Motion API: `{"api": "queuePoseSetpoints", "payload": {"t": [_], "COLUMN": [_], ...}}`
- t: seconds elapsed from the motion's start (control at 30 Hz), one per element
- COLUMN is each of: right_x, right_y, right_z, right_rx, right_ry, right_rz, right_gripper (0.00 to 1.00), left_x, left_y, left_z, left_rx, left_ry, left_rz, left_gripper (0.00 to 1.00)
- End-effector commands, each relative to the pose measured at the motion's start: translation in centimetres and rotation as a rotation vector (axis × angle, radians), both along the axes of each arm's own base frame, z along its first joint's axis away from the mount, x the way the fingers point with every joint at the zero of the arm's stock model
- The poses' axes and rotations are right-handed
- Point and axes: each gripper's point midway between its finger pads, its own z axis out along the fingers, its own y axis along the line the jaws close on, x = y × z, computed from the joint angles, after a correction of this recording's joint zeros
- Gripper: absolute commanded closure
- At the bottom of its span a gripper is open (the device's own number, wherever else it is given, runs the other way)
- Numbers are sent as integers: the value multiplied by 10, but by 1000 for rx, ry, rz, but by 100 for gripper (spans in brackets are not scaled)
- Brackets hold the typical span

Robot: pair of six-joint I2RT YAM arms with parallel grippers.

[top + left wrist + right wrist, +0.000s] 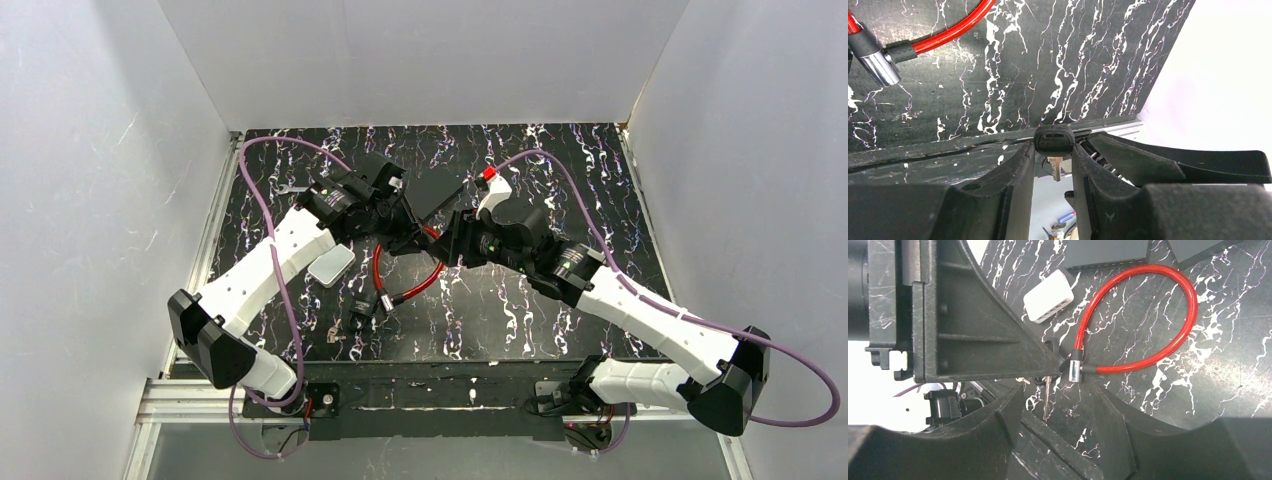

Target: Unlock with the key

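Observation:
The key (1053, 140) has a black head and a short metal blade, and my left gripper (1054, 150) is shut on the head with the blade hanging free. From the right wrist, the blade (1047, 397) hangs between the fingers of my right gripper (1060, 407), which stands open and does not touch it. Both grippers (405, 222) (452, 238) meet tip to tip at mid-table. Just beneath them lies the red cable lock (412, 272), its loop (1148, 315) ending in a metal ferrule (1075, 371). The same metal end (878, 67) shows in the left wrist view.
A white box (330, 265) (1048, 302) lies beside the left arm. Dark flat blocks (440, 190) (1108, 252) sit behind the grippers. The lock's black ends (365, 305) lie nearer the front. White walls close in the marbled black table (560, 160) on three sides.

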Motion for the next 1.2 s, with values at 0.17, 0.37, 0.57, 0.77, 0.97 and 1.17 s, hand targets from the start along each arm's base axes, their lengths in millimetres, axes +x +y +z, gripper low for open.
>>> {"api": "queuePoseSetpoints", "payload": {"t": [0.17,0.37,0.57,0.77,0.97,1.17], "right_x": [1,-1,-1,-2,-4,-3], "right_y": [6,11,13,16,10,-30], "right_z": [1,-4,-3,1,8,24], "right_rx": [30,30,42,54,72,-24], "right_ry": [-9,9,4,-10,-31,-14], "right_rz": [-4,13,22,35,27,-108], "right_gripper": [44,48,67,94,99,99], "left_x": [0,-1,-1,-2,-4,-13], "left_y": [6,6,6,6,5,11], "left_z": [24,26,27,26,30,38], "left_rx": [-44,-63,-72,-77,-95,-106], "left_ry": [-57,-69,-74,-72,-90,-136], "left_rz": [43,47,50,49,26,-36], "left_gripper": [83,83,84,83,77,21]}}
